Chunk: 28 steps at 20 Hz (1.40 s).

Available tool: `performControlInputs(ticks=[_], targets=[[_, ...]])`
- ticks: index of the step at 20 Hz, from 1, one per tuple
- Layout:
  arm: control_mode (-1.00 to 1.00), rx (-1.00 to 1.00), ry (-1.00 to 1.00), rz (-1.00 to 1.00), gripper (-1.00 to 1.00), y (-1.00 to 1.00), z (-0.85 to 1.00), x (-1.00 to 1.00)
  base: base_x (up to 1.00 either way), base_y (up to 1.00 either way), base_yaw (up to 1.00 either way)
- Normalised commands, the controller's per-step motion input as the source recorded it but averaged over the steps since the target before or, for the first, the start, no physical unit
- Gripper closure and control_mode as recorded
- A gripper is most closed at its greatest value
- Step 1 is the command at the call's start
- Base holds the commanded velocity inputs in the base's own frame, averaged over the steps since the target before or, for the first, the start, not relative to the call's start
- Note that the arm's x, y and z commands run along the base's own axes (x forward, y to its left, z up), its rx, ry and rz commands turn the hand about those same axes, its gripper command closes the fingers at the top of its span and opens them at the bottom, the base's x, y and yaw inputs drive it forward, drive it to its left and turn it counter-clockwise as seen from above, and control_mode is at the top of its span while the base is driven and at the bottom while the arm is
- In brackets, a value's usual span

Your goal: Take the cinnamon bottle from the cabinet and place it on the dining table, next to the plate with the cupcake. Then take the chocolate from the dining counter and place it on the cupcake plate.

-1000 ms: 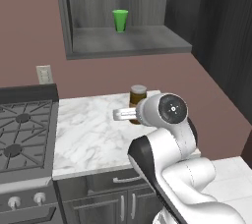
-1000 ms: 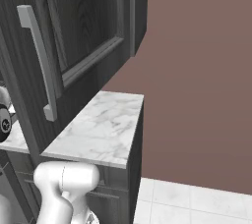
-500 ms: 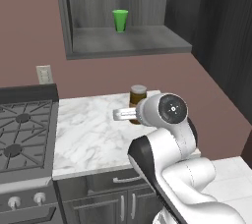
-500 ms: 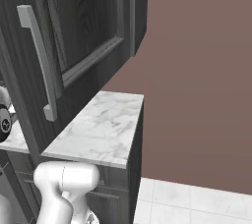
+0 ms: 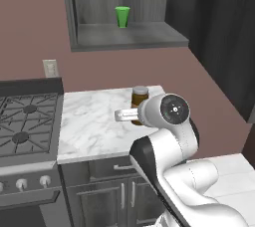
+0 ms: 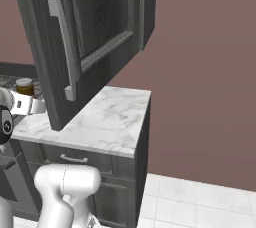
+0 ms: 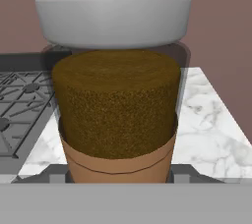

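Cinnamon bottle (image 7: 115, 102) upright between fingers (image 7: 56, 173), clamped on its sides

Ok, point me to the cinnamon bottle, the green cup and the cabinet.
cinnamon bottle (image 7: 115, 105), hand view, brown body
green cup (image 5: 122, 17), left base view, side wall
cabinet (image 5: 129, 37), left base view, bare shelf floor

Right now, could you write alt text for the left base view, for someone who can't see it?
A white robot arm's gripper holds a brown cinnamon bottle over a small marble worktop beside a gas stove. Above, an open dark grey cabinet holds a bright green cup.
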Motion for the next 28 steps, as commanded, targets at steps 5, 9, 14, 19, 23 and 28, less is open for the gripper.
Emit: performControlInputs(ticks=[5,9,14,19,23,28], targets=[[1.0,0.0,0.0,0.0,1.0,0.0,0.0,0.0,-0.78,0.03,0.11],[1.0,0.0,0.0,0.0,1.0,0.0,0.0,0.0,-0.56,0.02,0.38],[1.0,0.0,0.0,0.0,1.0,0.0,0.0,0.0,-0.38,0.0,0.81],[1.0,0.0,0.0,0.0,1.0,0.0,0.0,0.0,-0.15,0.0,0.99],[1.0,0.0,0.0,0.0,1.0,0.0,0.0,0.0,-0.07,0.0,1.0],[1.0,0.0,0.0,0.0,1.0,0.0,0.0,0.0,-0.07,0.0,1.0]])
